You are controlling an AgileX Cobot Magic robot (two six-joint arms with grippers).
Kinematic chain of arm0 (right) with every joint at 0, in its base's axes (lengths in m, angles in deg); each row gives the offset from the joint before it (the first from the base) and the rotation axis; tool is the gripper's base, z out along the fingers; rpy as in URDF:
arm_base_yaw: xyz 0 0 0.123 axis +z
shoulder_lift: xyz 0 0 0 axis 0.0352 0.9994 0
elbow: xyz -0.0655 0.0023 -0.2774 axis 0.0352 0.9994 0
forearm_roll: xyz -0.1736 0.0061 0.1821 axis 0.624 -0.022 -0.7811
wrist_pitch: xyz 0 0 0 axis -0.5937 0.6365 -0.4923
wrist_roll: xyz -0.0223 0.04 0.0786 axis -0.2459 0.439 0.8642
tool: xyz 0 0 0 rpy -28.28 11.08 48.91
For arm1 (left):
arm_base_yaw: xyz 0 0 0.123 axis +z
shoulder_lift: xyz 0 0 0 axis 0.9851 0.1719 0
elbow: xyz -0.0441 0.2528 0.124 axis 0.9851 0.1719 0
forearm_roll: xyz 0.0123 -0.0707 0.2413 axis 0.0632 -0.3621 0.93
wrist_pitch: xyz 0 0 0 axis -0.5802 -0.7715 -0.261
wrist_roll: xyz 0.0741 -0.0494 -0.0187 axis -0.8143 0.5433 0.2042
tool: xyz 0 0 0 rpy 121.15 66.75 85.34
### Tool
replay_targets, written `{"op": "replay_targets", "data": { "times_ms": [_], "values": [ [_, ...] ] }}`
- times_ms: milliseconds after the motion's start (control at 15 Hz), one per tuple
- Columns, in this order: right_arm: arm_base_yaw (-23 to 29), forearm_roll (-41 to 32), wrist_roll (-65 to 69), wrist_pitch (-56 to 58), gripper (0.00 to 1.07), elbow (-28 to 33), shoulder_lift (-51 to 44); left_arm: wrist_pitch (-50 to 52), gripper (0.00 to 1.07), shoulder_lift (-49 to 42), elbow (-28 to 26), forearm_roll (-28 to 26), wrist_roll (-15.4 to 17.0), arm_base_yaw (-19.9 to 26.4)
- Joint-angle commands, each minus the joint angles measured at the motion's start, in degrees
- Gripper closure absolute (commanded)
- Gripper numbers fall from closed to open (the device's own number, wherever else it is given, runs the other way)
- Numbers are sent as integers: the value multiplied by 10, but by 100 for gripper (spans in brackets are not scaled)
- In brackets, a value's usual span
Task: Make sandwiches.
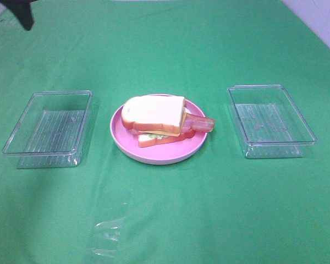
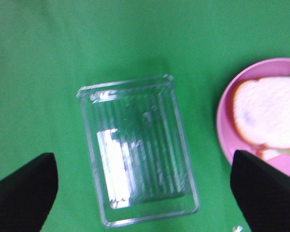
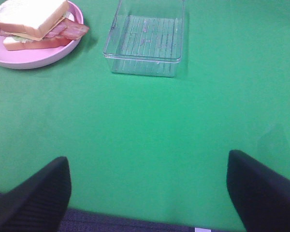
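On the round pink plate (image 1: 121,144) at the middle of the green cloth (image 1: 209,209) sits the sandwich (image 1: 157,120), a stack of glossy toy pieces: a white bread slice with an orange-brown crust on top, a second slice at the bottom, and between them a thin yellow cheese square, a sliver of pale green lettuce and reddish-brown bacon strips (image 1: 202,124). Its long axis runs roughly left to right in the high view, slightly slanted, with the rounded crown of the top slice toward the left and the wavy bacon ends poking out past the bread on the right. The plate is smooth and matte with a low raised rim. To either side, well apart from it, stand two clear plastic rectangular trays, the left tray (image 1: 48,122) and the right tray (image 1: 270,120), both with ribbed floors and rounded corners. A crinkled bit of transparent film (image 1: 105,237) lies nearer the front edge. The left gripper (image 2: 144,193) hangs above the left tray with its dark fingers spread wide and nothing between them; the right gripper (image 3: 150,193) is likewise parted over bare cloth.
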Motion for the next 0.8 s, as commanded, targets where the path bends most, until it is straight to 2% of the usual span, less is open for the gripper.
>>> {"op": "replay_targets", "data": {
  "times_ms": [67,200,267,333,533,800],
  "values": [
    [-4,0,1,-3,23,3,-19,-60,18,-105,113,-5,-7,46],
    [-4,0,1,-3,23,3,-19,-60,18,-213,215,-5,-10,72],
    [-4,0,1,-3,23,3,-19,-60,18,-287,287,0,-14,78],
    [-4,0,1,-3,23,3,-19,-59,18,-342,332,7,-14,78],
    [-4,0,1,-3,23,3,-19,-43,18,-497,441,3,-14,78],
    [-4,0,1,-3,23,3,-19,20,18,-682,541,1,-14,78]
  ]
}}
